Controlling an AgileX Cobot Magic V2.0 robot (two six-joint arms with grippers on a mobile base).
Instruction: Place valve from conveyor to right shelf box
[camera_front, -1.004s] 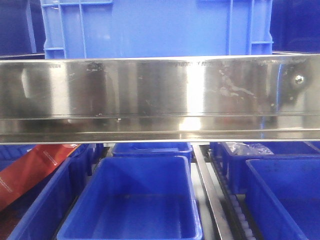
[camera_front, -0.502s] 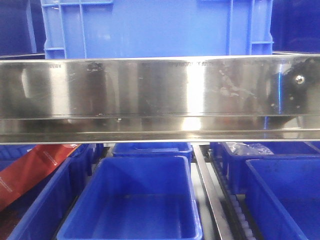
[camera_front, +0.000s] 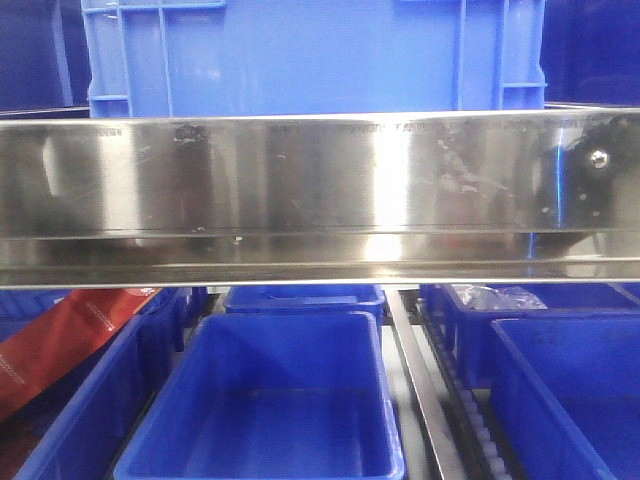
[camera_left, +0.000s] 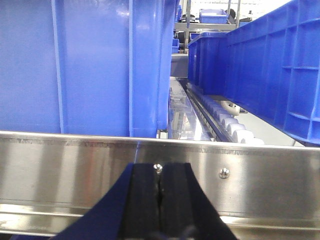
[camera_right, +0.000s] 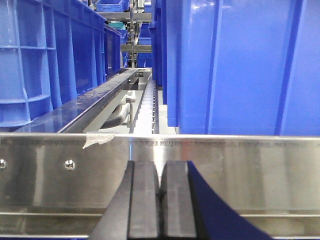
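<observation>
The valve and the conveyor belt are out of view in every frame. My left gripper (camera_left: 159, 172) is shut and empty, its black pads pressed together in front of a steel shelf rail (camera_left: 75, 170). My right gripper (camera_right: 160, 170) is also shut and empty, facing the same kind of steel rail (camera_right: 250, 170). Neither gripper shows in the front view, which is filled by a wide steel shelf beam (camera_front: 300, 190). Behind the rails stand large blue crates (camera_left: 75, 65) (camera_right: 240, 65).
Below the beam sit open blue bins: a middle one (camera_front: 265, 400), a right one (camera_front: 570, 390) and a left one holding a red packet (camera_front: 60, 345). A big blue crate (camera_front: 310, 55) stands above the beam. Roller tracks (camera_left: 227, 122) run between crates.
</observation>
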